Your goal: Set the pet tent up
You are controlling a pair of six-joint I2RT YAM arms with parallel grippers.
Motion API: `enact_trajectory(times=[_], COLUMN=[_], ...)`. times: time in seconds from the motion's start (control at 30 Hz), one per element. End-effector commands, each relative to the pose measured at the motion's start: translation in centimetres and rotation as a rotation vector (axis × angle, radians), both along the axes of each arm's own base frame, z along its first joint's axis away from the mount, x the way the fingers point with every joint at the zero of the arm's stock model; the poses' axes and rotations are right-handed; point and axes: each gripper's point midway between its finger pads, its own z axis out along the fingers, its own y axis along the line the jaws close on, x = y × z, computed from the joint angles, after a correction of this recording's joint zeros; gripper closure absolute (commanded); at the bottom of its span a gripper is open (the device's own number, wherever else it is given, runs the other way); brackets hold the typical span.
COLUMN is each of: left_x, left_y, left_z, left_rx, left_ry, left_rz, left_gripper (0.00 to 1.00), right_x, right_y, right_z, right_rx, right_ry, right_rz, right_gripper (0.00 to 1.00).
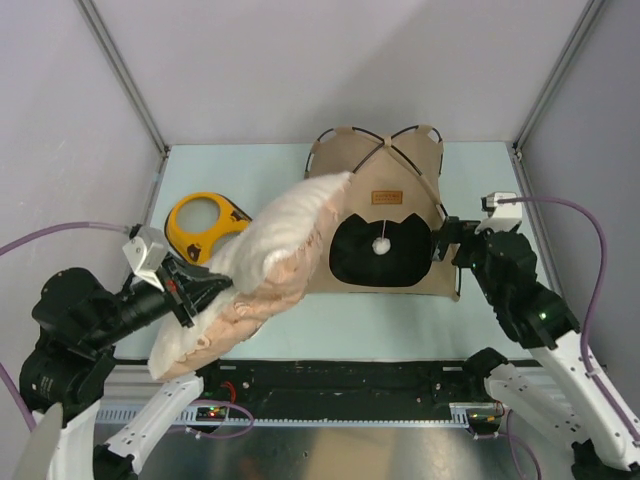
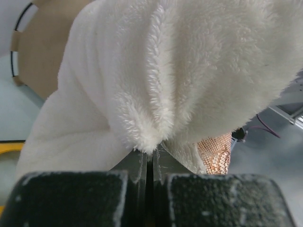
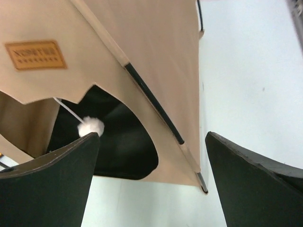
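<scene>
The tan pet tent (image 1: 390, 180) stands upright at the back middle of the table, its dark round opening (image 1: 380, 255) facing the near edge, with a brown label patch (image 1: 384, 196) and a white pom-pom (image 1: 381, 242). In the right wrist view the tent (image 3: 156, 52) fills the upper left, with its pom-pom (image 3: 91, 126) and black pole (image 3: 156, 106). My right gripper (image 1: 437, 243) is open beside the tent's front right corner, not touching it. My left gripper (image 1: 205, 290) is shut on the cream fluffy pillow (image 1: 270, 255), held tilted in the air left of the tent; the pillow (image 2: 189, 71) fills the left wrist view.
A yellow bowl holder (image 1: 203, 224) lies at the left, partly behind the pillow. Grey walls and metal posts enclose the light table (image 1: 480, 180). A black rail (image 1: 340, 380) runs along the near edge.
</scene>
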Motion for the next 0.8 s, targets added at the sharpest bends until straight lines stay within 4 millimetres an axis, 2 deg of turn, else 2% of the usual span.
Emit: enact_trajectory(times=[0.0, 0.13, 0.2, 0.43, 0.53, 0.6, 0.77], left_x=[-2.3, -1.1, -1.2, -3.9, -4.8, -5.3, -7.0], left_y=[-0.6, 1.4, 2.2, 1.0, 0.4, 0.1, -0.8], left_z=[1.4, 2.1, 2.5, 3.2, 3.0, 2.8, 2.6], left_rx=[-0.012, -0.044, -0.07, -0.183, -0.214, -0.232, -0.26], left_ry=[-0.132, -0.13, -0.118, -0.004, 0.053, 0.088, 0.161], left_rz=[-0.114, 0.06, 0.115, 0.02, -0.03, -0.05, -0.144], left_gripper=[1.0, 1.0, 1.0, 1.0, 1.0, 1.0, 1.0], right_x=[0.8, 1.8, 2.3, 4.0, 4.4, 4.5, 4.3], right_y=[3.0, 4.8, 5.7, 9.1, 10.3, 10.3, 8.6], right_z=[-2.2, -4.1, -4.8, -6.0, -5.6, -5.0, -2.5], right_rx=[0.085, 0.157, 0.18, 0.214, 0.23, 0.235, 0.23], right_ry=[0.086, 0.161, 0.186, 0.206, 0.181, 0.163, 0.113], right_rz=[0.192, 0.259, 0.268, 0.25, 0.238, 0.208, 0.117], right_gripper=[0.01, 0.05, 0.09, 0.16, 0.16, 0.14, 0.03])
